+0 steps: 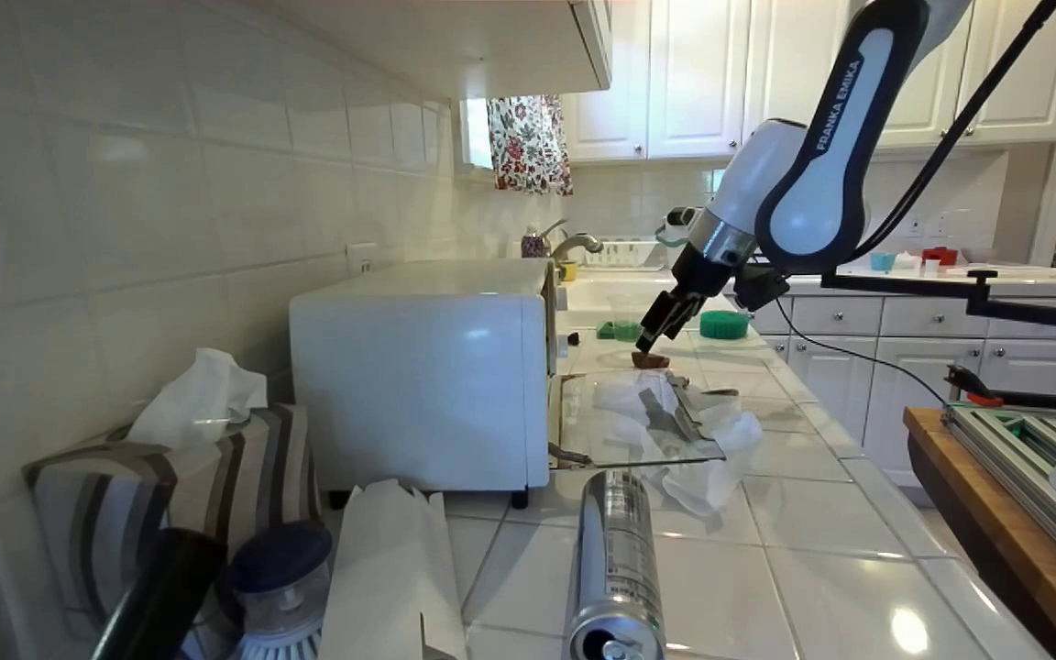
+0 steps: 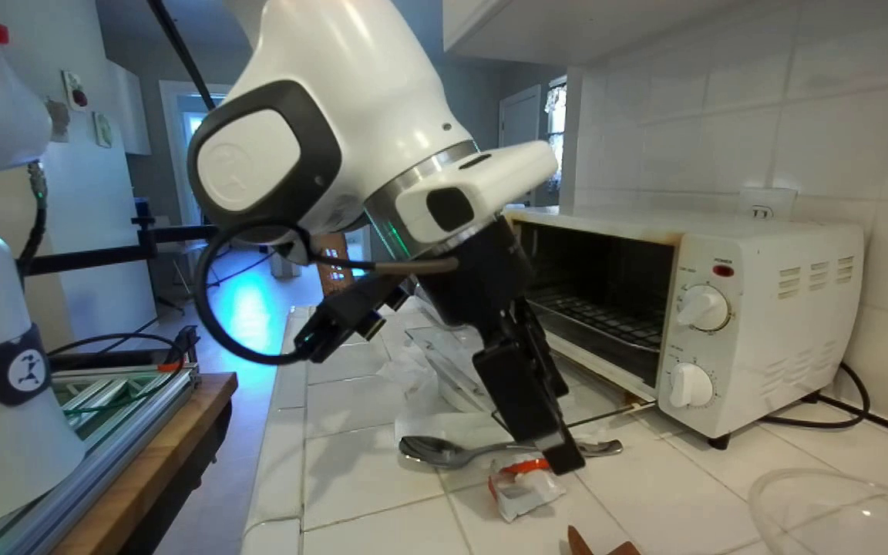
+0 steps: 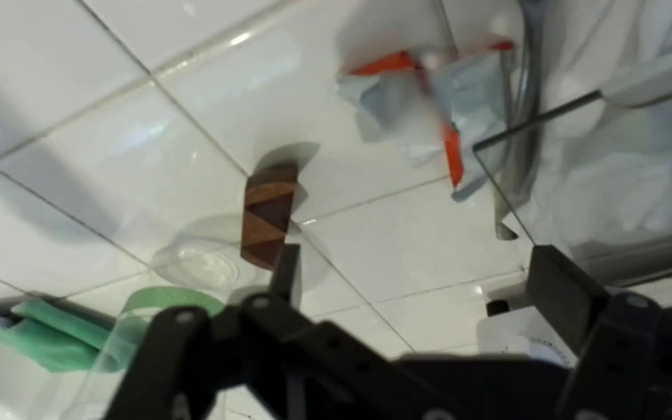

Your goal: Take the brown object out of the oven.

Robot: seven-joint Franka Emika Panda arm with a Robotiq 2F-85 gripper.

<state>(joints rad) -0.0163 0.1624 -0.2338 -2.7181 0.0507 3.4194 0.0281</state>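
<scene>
The brown object [image 3: 267,216] lies on the tiled surface [image 1: 821,504], outside the oven [image 2: 791,331]. A clear round item [image 3: 196,262] is just beside it; whether the two touch cannot be determined. The tool [image 3: 416,262] has its fingers [image 3: 557,286] spread wide, with bare tile showing between them in the wrist view. In both exterior views it slants downward above the surface.

In an exterior view, a crumpled white-and-red wrapper [image 2: 521,493] lies on the far side of the brown object. Immediately beyond is a spoon [image 2: 448,455], handle to the right, partly hidden behind the tool. The oven stands to the right, a wire rack [image 2: 606,316] visible inside.

In an exterior view, the oven's door [image 1: 578,426] is folded down. A crumpled pale sheet [image 1: 734,435] is found at the door; whether on or under it is unclear. A can [image 1: 620,568] lies on its side in the near part. A striped tissue box [image 1: 244,467] stands to the left, near the oven. A round green item [image 1: 723,324] sits far right, beyond the brown object.
</scene>
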